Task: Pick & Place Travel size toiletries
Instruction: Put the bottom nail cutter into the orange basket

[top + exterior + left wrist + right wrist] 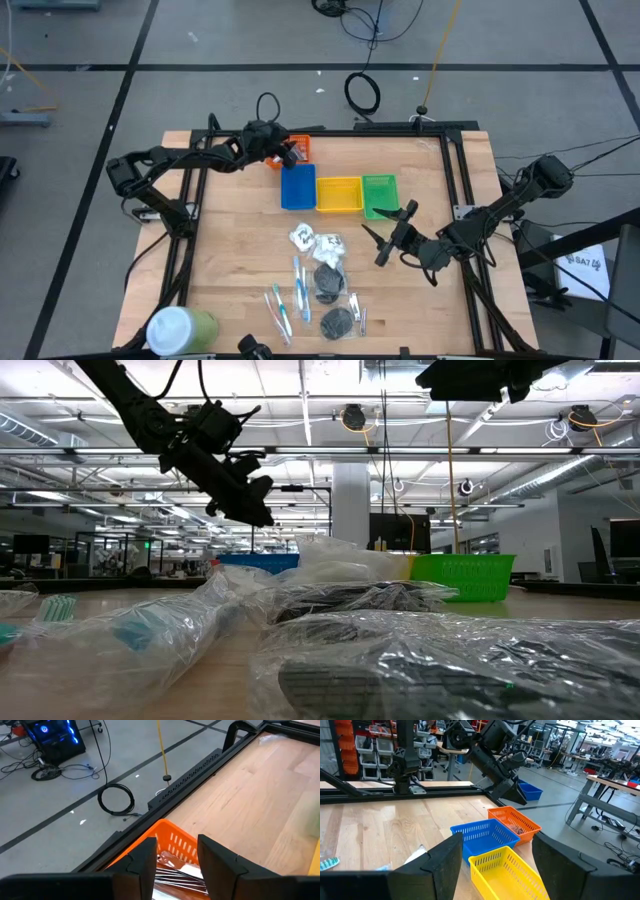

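left gripper (175, 860) – fingers parted, above orange tray (172, 840) | silvery sticks (177, 874) inside tray | cable coil (116, 800) beyond tray – on floor

Left tool (288, 153) raised, fingers parted, arm stretched far forward, right tool (390, 232) raised, spread wide

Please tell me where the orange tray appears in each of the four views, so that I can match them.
High view: orange tray, upper middle, under the left gripper.
Low view: not visible.
Left wrist view: bottom centre, beyond the fingers.
Right wrist view: right of centre.
Shared landmark: the blue tray beside it.
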Available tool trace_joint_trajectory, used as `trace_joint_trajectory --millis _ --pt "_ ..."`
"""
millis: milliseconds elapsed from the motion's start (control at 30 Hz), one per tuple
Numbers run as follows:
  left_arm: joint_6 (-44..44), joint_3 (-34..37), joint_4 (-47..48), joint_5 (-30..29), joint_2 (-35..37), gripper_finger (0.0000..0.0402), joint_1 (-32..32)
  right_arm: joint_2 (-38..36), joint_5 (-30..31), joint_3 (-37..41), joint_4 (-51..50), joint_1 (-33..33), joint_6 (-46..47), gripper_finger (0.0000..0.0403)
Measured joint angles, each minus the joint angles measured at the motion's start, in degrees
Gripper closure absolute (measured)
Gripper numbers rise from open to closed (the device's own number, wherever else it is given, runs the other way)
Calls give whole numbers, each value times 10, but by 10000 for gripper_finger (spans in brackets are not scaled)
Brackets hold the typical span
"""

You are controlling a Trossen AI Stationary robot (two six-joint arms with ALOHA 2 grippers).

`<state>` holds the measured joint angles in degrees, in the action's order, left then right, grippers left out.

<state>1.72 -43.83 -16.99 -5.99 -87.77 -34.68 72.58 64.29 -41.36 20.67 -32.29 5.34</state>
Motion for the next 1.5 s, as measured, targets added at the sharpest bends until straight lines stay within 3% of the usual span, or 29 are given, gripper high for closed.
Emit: trace_joint_trajectory --millis 1500 --pt "0 0 0 1 0 261 0 0 0 0 -5 0 9 181"
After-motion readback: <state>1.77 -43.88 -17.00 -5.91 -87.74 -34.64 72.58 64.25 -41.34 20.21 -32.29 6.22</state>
